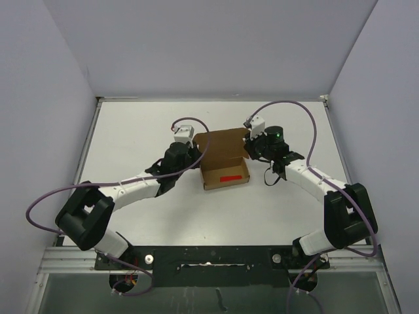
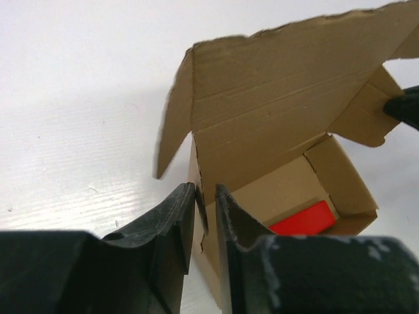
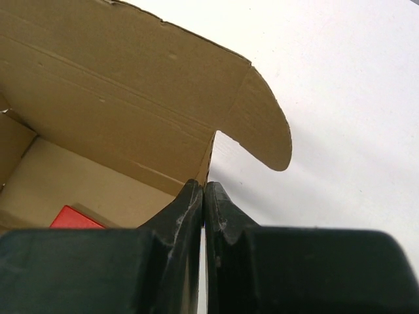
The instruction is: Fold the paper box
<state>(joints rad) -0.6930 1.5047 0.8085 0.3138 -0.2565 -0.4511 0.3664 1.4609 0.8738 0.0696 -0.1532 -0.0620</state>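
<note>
The brown paper box [image 1: 219,145] sits open at the table's middle, its lid standing up at the far side with a rounded ear flap at each end. A small red block [image 1: 230,178] lies inside on the floor. My left gripper [image 1: 196,157] is at the lid's left edge; in the left wrist view its fingers [image 2: 205,196] straddle that edge, with the box [image 2: 275,111] and the red block [image 2: 304,219] beyond. My right gripper [image 1: 249,149] is shut on the lid's right edge.
The white table [image 1: 144,131] runs to pale walls at the back and sides. Purple cables loop over both arms. The right gripper's tip [image 2: 402,108] shows dark by the lid's right ear flap in the left wrist view.
</note>
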